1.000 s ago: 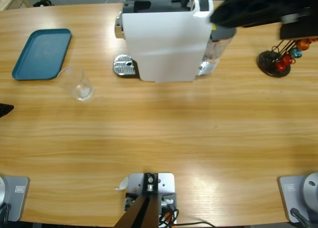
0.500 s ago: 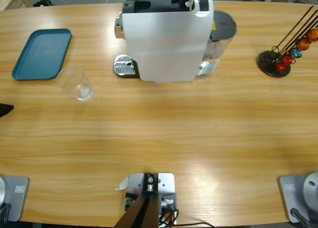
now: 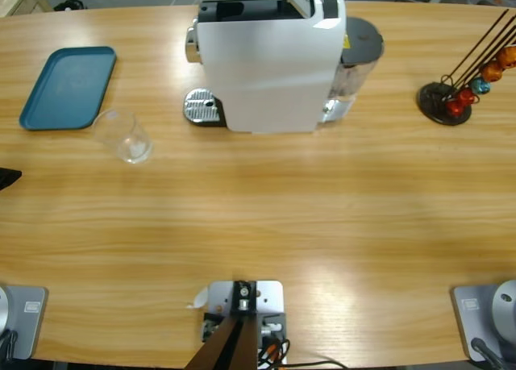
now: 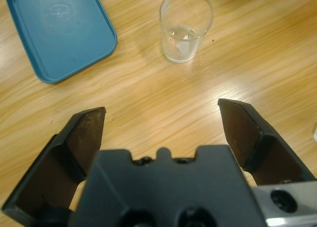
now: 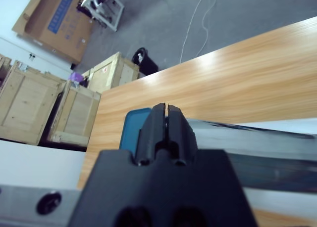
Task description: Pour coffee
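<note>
We find the glass tumbler (image 3: 126, 136) upright on the bare table (image 3: 266, 217), just beside the lower right corner of the blue tray (image 3: 68, 87) and well to the left of the white coffee machine (image 3: 270, 60); no coffee shows in it, and through the left wrist camera its bottom looks clear and dry; the machine's drip grate (image 3: 202, 106) stands unoccupied at the machine's left foot.

Left gripper (image 4: 161, 120): jaws spread wide, nothing between them, looking down on the tumbler (image 4: 184, 25) and tray (image 4: 58, 30) ahead; right gripper (image 5: 167, 111): jaws pressed together on nothing, tilted up over the machine's top, with the crates (image 5: 64, 106) on the room floor beyond; a capsule rack (image 3: 466, 76) stands at the table's far right.

Our judgement: the step in hand is the right arm's move at the coffee machine's lid. To handle the tumbler well we would centre the glass between the open jaws, come in level and low on the wall, not at the rim; close gently since thin glass slips and tips; keep clear of the tray's edge; hold it upright during transfer.
</note>
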